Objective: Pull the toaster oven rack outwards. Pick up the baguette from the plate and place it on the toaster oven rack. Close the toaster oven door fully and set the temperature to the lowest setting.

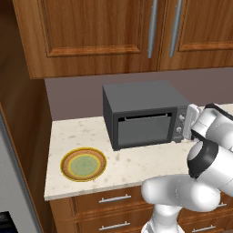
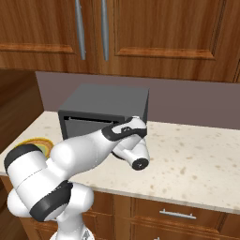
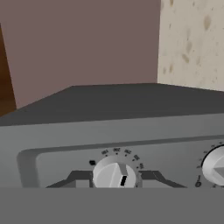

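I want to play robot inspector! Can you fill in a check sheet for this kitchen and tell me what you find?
Surface: pale speckled counter, nothing spilled.
Job's things: toaster oven stands at the back; toaster oven door looks shut. The plate sits front left with nothing on it.
Clutter: nothing seen.
Gripper: the gripper is at the oven's control panel, with a dark fingertip on each side of a round knob. A second knob sits beside it.
Cables: nothing seen.
Surroundings: wooden cabinets above, drawers below, brown wall behind.
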